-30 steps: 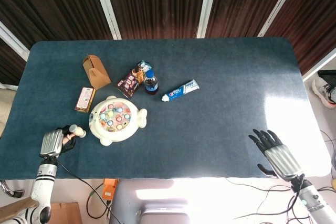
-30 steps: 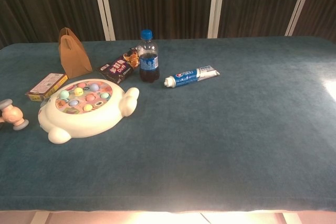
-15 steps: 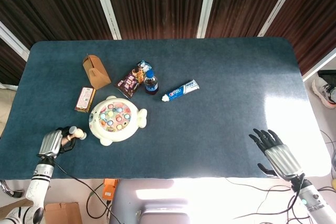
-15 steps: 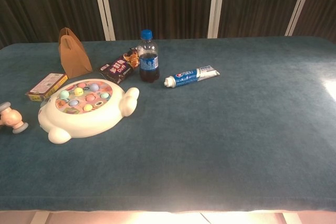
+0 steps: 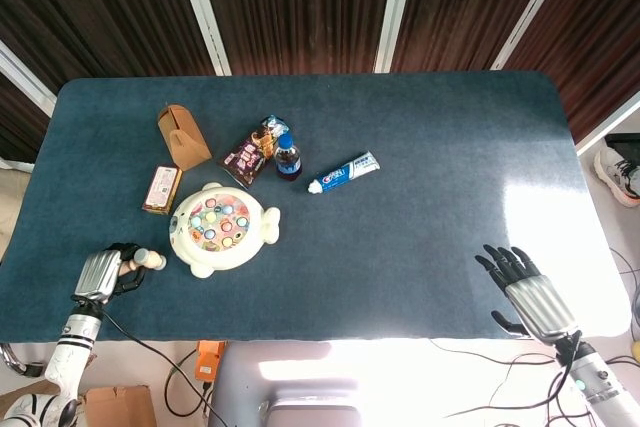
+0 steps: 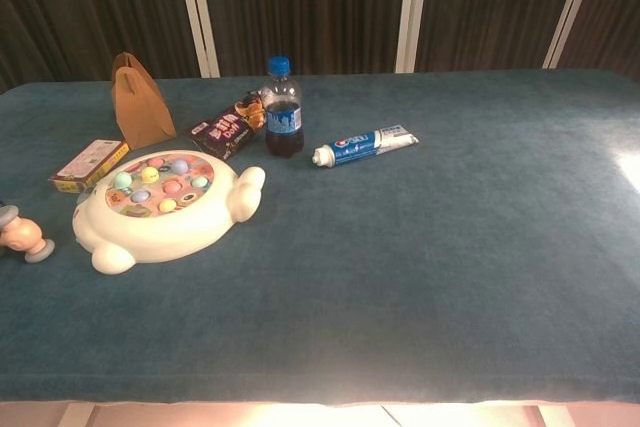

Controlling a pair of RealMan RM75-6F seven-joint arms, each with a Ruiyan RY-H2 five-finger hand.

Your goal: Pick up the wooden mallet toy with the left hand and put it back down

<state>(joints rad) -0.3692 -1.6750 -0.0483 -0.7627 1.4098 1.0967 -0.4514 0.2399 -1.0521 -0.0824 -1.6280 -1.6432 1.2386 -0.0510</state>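
The wooden mallet toy (image 5: 150, 260) has a pale wooden head with grey end caps. It sits low at the table's front left, its head also seen at the left edge of the chest view as the mallet (image 6: 22, 235). My left hand (image 5: 101, 272) grips its handle, dark fingers wrapped around it; the handle itself is hidden. Whether the head touches the cloth I cannot tell. My right hand (image 5: 527, 292) hovers at the front right edge, fingers spread, holding nothing. Neither hand shows in the chest view.
Just right of the mallet lies a white round game toy (image 5: 222, 225) with coloured pegs. Behind it are a small flat box (image 5: 162, 189), a brown paper bag (image 5: 183, 137), a snack packet (image 5: 248, 152), a dark soda bottle (image 5: 288, 157) and a toothpaste tube (image 5: 343, 173).
My left hand has barely moved and still holds the mallet. The right hand has stayed put.
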